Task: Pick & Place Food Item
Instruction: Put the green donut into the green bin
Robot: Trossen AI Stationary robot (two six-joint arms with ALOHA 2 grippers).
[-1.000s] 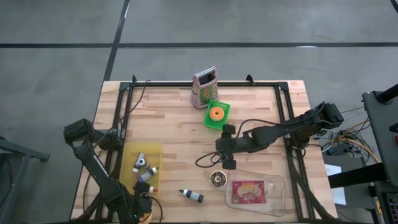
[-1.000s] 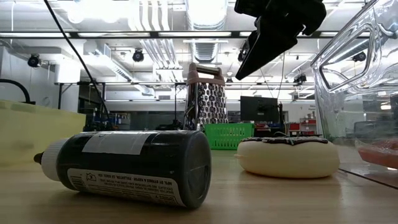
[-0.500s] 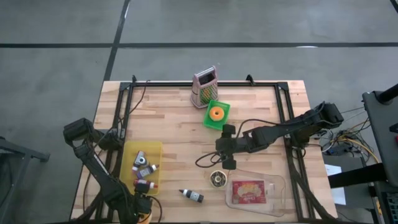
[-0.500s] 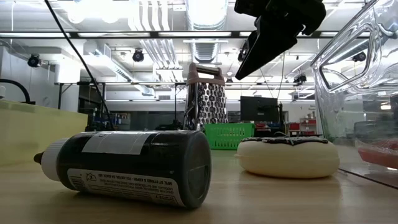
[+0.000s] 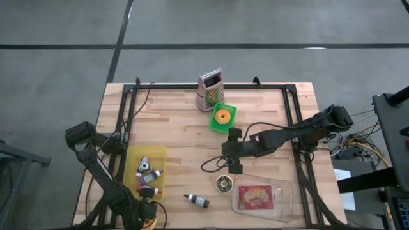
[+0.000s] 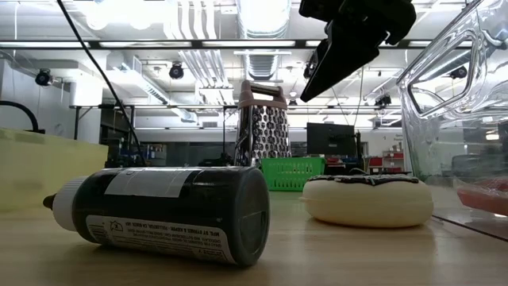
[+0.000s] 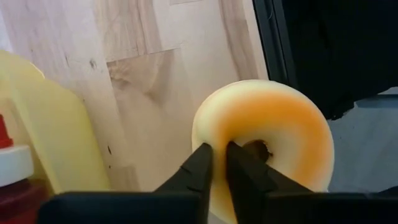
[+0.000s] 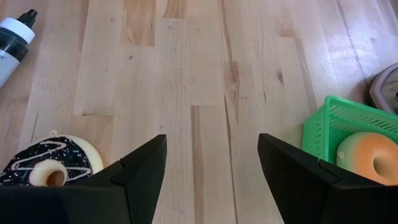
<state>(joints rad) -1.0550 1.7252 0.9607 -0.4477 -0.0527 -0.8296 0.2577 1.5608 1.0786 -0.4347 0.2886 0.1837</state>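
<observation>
Two doughnuts matter at this moment. An orange-glazed doughnut [image 7: 264,137] is clamped by the left tool [image 7: 219,163], whose narrow fingers pinch its rim at the near-left edge of the tabletop [image 5: 179,121], just beside a yellow tray [image 5: 147,158] of small bottles. In the high view the left tool is seen only at the bottom of the picture, below that tray. A chocolate-iced doughnut [image 5: 223,184] with white drizzle lies flat on the wood near the front, between a dark bottle [image 5: 199,202] lying on its side and a clear plastic container [image 5: 263,198] holding a red packet.

The right tool [image 8: 211,180] hangs above the tabletop just behind the chocolate-iced doughnut, its fingers spread wide and holding nothing. Farther back, a green basket [image 5: 222,119] holds another orange doughnut [image 5: 222,116], and a metal grater [image 5: 209,90] stands upright behind it.

The step in hand is judged to be the pick: the left doughnut is already gripped but not yet carried anywhere. The next move is judged to call for a clean lift clear of the tray's wall, then a carry across to a drop spot, which cannot be told from these views. A slip is possible, since only the rim is pinched.
</observation>
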